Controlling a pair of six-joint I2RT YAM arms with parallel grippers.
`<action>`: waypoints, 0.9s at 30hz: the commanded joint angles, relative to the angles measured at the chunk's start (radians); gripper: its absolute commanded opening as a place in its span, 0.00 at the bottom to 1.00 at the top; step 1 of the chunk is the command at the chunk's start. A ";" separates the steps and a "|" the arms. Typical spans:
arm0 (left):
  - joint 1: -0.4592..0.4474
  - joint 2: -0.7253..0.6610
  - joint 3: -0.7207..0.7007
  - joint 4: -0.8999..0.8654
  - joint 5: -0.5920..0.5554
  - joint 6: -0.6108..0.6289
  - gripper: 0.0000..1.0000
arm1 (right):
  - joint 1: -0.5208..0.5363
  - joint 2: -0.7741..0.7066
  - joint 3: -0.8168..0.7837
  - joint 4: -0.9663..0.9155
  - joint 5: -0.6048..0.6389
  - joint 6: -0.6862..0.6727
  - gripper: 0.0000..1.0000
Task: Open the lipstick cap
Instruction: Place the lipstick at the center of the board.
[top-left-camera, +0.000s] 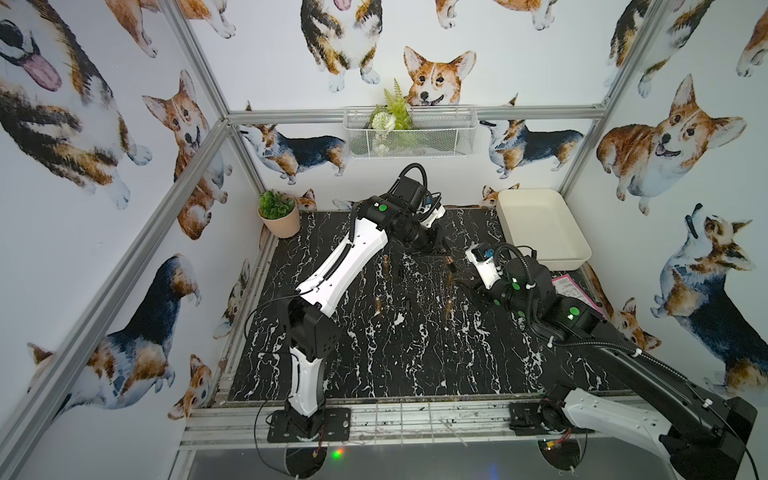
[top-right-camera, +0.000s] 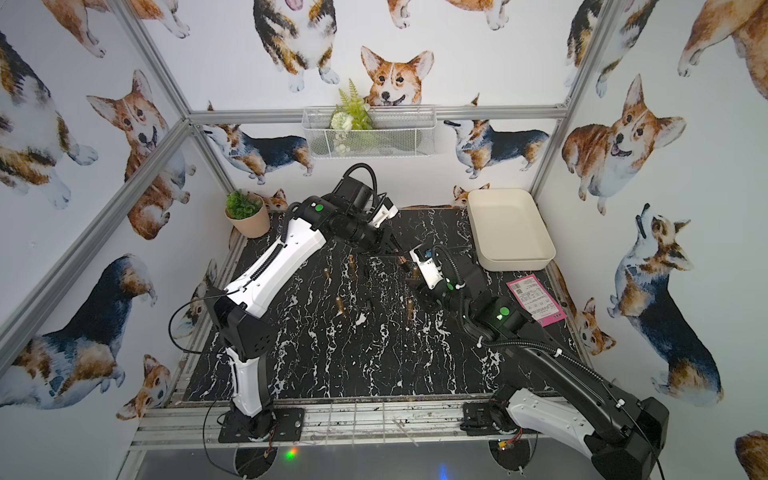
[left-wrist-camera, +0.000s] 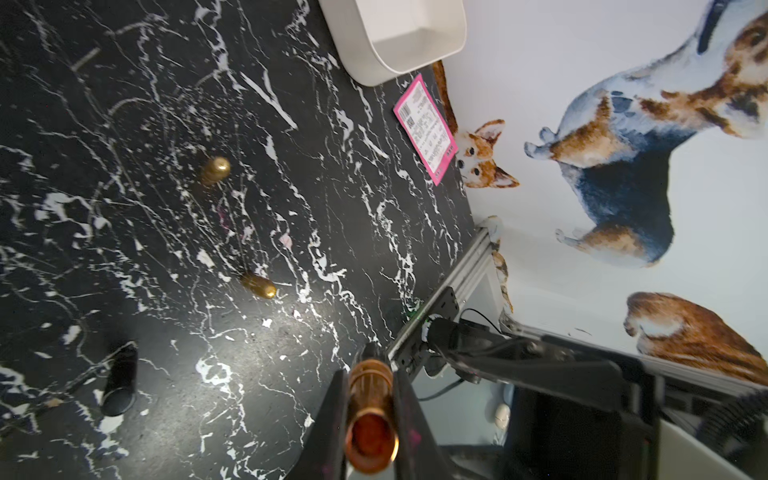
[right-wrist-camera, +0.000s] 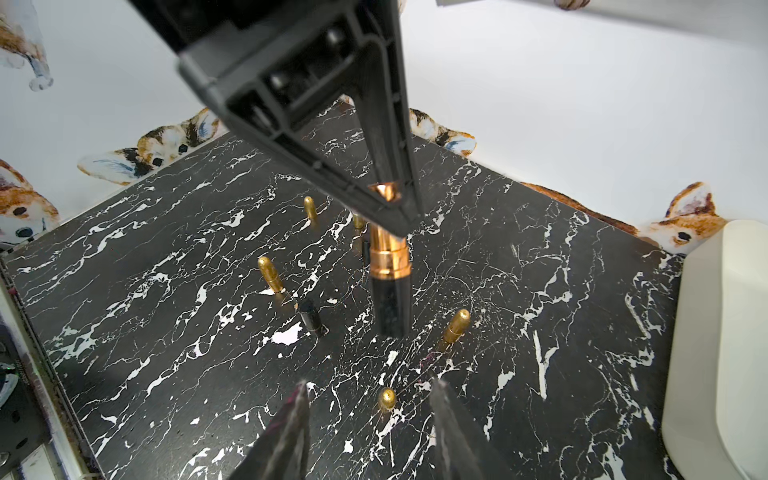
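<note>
My left gripper (left-wrist-camera: 370, 372) is shut on the lipstick (left-wrist-camera: 371, 409), pinching its narrow copper tube. The tube's open end, reddish inside, faces the left wrist camera. In the right wrist view the lipstick (right-wrist-camera: 389, 286) hangs upright from the left fingers (right-wrist-camera: 390, 158), its gold collar and black base clear of the table. In a top view it shows at mid-table, raised (top-left-camera: 448, 262). A short black cap (right-wrist-camera: 311, 318) stands upright on the marble, also seen from the left wrist (left-wrist-camera: 120, 380). My right gripper (right-wrist-camera: 370, 384) stands open and empty, just right of the lipstick (top-left-camera: 463, 283).
Several gold bullet-shaped pegs stand on the black marble table, among them one (right-wrist-camera: 387, 399) below my right jaws and another (right-wrist-camera: 456, 326) beside the lipstick. A white tray (top-left-camera: 540, 232) sits back right with a pink card (top-left-camera: 575, 291) in front of it. A potted plant (top-left-camera: 278, 216) is back left.
</note>
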 joint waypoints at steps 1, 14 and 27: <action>0.000 0.061 0.088 -0.105 -0.197 0.057 0.14 | 0.000 -0.044 0.005 -0.027 0.035 -0.004 0.50; 0.011 0.273 0.119 -0.011 -0.495 0.108 0.14 | -0.001 -0.175 -0.021 -0.120 0.128 0.018 0.51; 0.024 0.398 0.057 0.195 -0.601 0.079 0.14 | 0.000 -0.193 -0.036 -0.131 0.118 0.072 0.51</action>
